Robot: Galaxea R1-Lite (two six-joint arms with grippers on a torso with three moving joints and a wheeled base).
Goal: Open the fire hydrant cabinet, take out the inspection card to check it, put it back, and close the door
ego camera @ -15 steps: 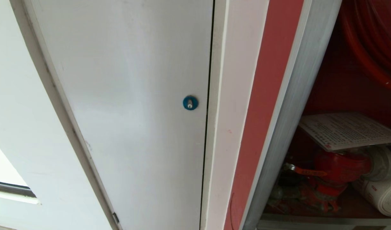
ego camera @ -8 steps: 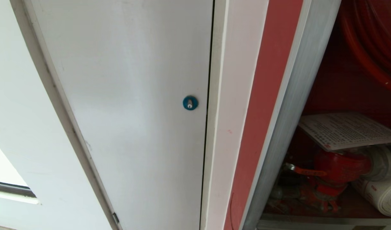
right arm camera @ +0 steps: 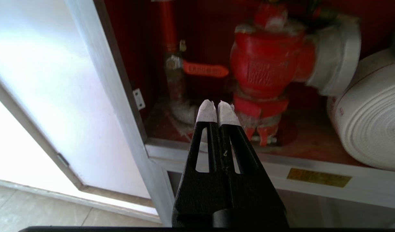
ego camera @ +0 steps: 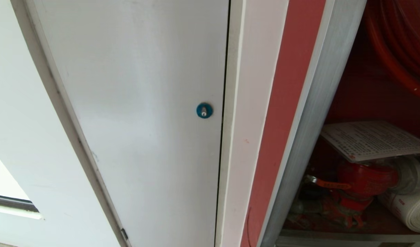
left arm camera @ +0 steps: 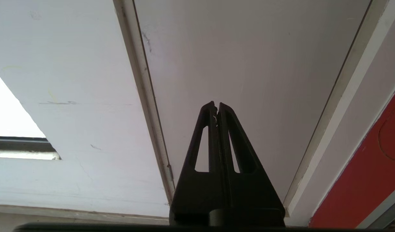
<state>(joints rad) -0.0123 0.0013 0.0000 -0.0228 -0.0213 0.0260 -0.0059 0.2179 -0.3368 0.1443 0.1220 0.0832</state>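
Two grippers, both empty with jaws pressed together, were recorded at a stage judged to follow the return of the card. The right gripper [right arm camera: 217, 108] pointed into the open fire hydrant cabinet [ego camera: 309, 113], apart from everything inside it. The left gripper [left arm camera: 216, 108] faced the plain white door [ego camera: 138, 103] with its blue lock [ego camera: 204, 110], evidently parked away from the work. Within the red compartment, the inspection card [ego camera: 372, 140] lay flat, resting on top of the red hydrant valve [right arm camera: 268, 64], a position that probably kept it visible and easy to reach. A rolled white hose [right arm camera: 371, 119] sat just beside the valve, and a red-handled side valve [right arm camera: 203, 69] stood nearer the aluminium frame. The tinted glass door lay outside every view; closing it was judged the remaining step.
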